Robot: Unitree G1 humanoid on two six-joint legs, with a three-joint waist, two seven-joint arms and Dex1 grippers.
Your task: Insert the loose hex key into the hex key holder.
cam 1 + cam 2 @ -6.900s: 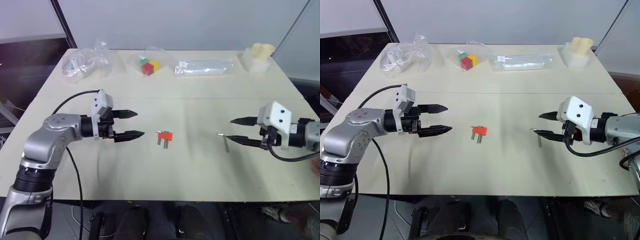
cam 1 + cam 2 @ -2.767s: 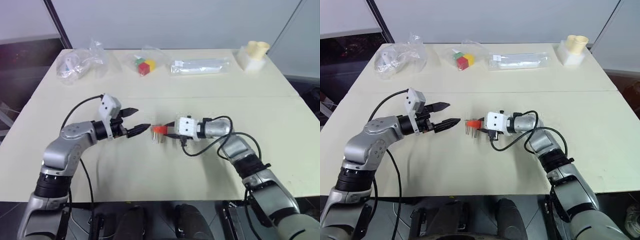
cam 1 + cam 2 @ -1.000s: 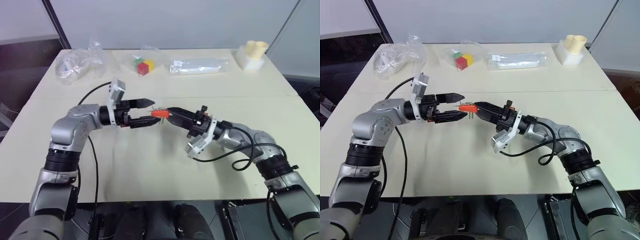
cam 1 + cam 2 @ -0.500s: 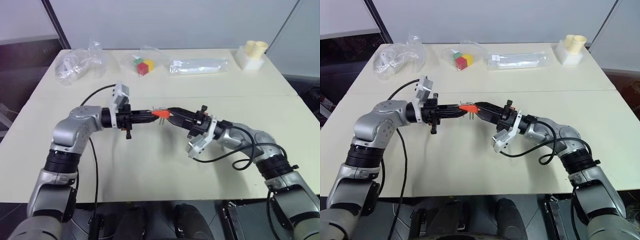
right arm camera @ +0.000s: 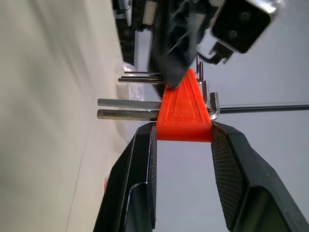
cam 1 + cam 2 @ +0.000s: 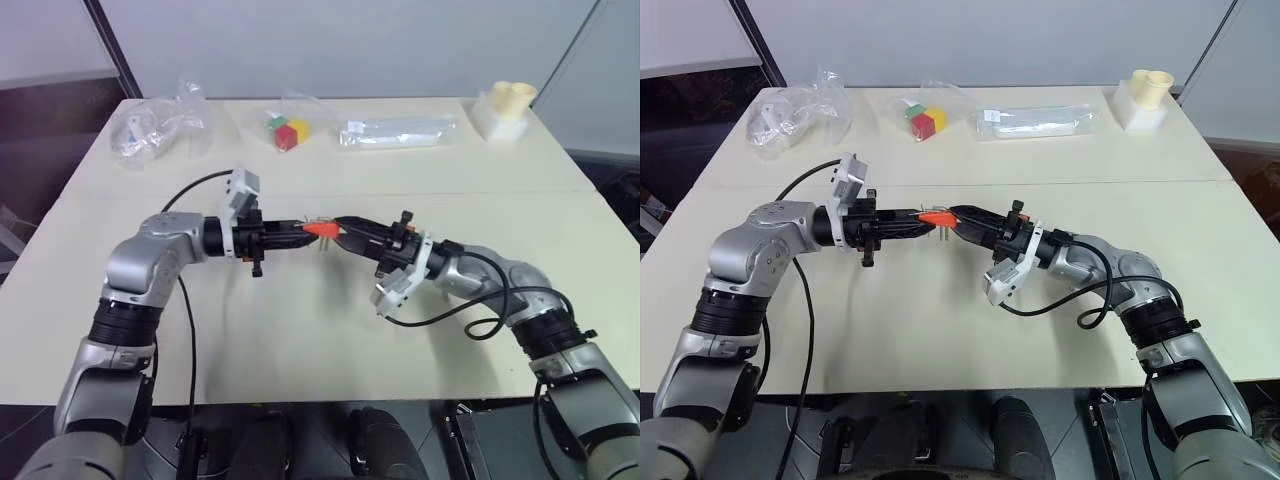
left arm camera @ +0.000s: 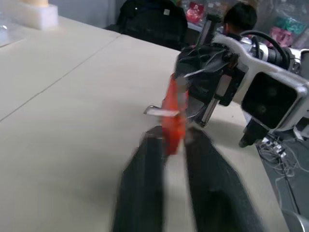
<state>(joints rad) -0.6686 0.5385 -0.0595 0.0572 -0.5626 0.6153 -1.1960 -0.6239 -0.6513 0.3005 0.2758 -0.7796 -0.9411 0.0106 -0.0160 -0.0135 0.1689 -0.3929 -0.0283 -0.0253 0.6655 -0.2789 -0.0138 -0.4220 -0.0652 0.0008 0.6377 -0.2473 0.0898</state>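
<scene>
scene: a cream table seen from above, with both robot arms raised over its middle and meeting tip to tip.
hex key holder: a small red-orange plastic block, wedge shaped, held up in the air above the table centre, between the two grippers; it also shows at.
keys in the holder: short grey metal keys stick out of one side of the block, side by side; one bent end pokes out of the other side.
right gripper: reaches in from the right; its two black fingers are narrowed onto the block's wide base, one finger on each side, so it is holding the holder.
left gripper: reaches in from the left, pointing level toward the right gripper; its fingers stand close together with the block's narrow end touching their tips. whether they are pinching the block cannot be told.
loose hex key: cannot be told apart with certainty; a thin grey metal piece shows just beside the block near the left fingertips, but it may be one of the holder's own keys.
far edge of table: a crumpled clear plastic bag at the left, a clear bag with red, green and yellow cubes, a long clear packet, and pale yellow cups on a white block at the right.
</scene>
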